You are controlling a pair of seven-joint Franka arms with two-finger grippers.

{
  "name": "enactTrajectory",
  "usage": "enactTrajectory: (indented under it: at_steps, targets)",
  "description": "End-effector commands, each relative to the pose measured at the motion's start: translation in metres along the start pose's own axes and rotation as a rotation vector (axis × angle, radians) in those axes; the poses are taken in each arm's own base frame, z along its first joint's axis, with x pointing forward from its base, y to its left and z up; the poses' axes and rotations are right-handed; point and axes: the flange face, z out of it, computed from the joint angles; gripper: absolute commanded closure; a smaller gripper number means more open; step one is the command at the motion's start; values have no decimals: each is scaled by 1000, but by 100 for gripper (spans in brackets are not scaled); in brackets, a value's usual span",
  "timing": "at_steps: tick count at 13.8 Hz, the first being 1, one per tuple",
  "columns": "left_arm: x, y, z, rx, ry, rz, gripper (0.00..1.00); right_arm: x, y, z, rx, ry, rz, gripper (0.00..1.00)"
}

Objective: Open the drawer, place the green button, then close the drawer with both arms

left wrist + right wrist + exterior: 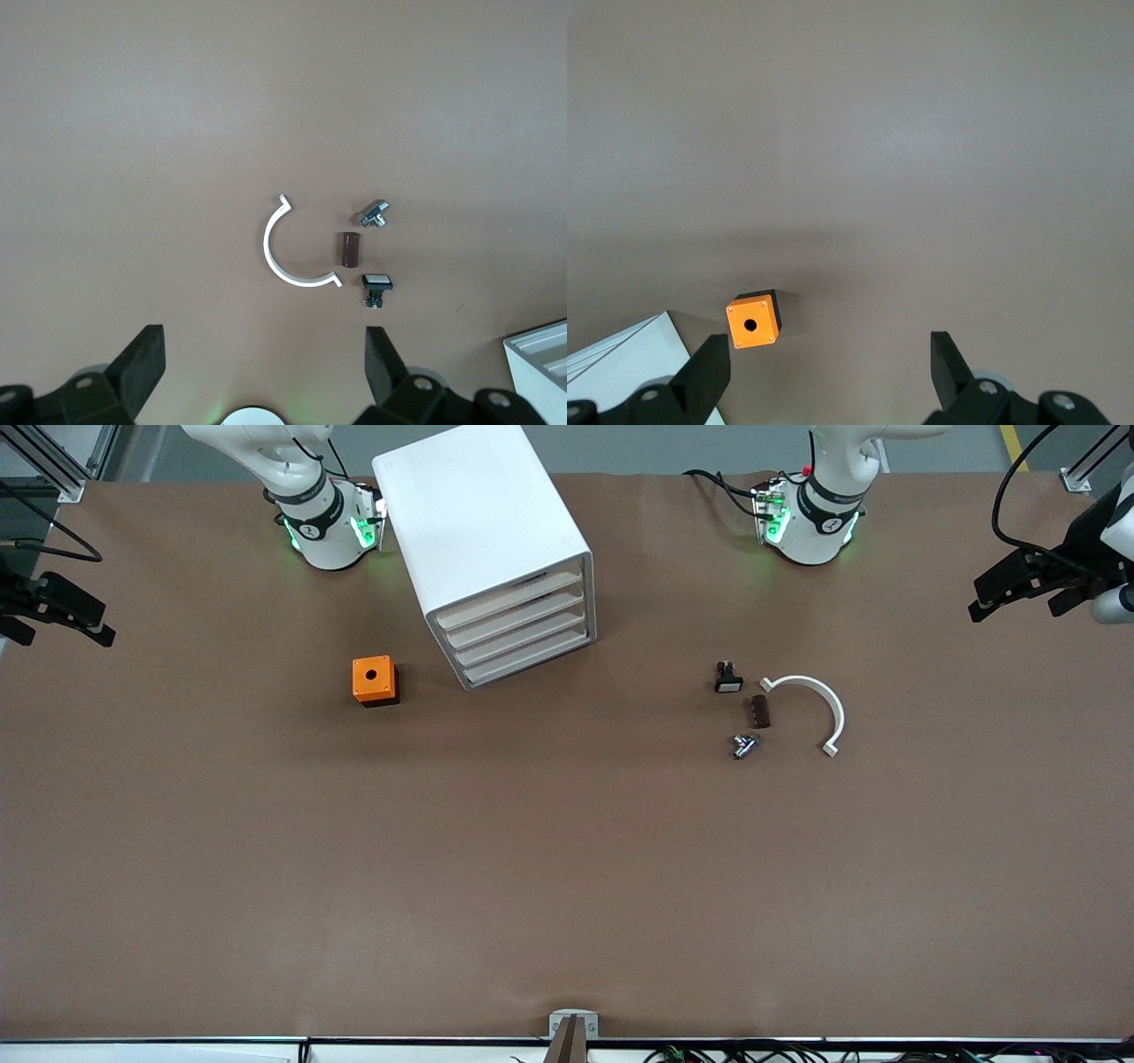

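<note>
The white cabinet stands near the right arm's base, with its stacked drawers all shut. The button, a tiny black part with a pale cap, lying on its side, rests toward the left arm's end of the table and also shows in the left wrist view. My left gripper hangs open and empty over that end's table edge. My right gripper hangs open and empty over the table edge at the right arm's end. Both arms wait high.
An orange box with a hole sits beside the cabinet, toward the right arm's end. Around the button lie a grey-and-bluish metal fitting, a brown cylinder and a white half-ring.
</note>
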Motion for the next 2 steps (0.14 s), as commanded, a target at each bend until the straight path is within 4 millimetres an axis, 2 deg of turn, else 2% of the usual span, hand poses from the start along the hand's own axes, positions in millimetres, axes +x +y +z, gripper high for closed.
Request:
enactTrajectory:
  at_steps: [1,2]
  targets:
    - [3,-1,-6,14,0,-3,1,-10,0,1,3,-2,-14,0]
    - [3,-1,-6,14,0,-3,1,-10,-1,1,2,-3,-16,0]
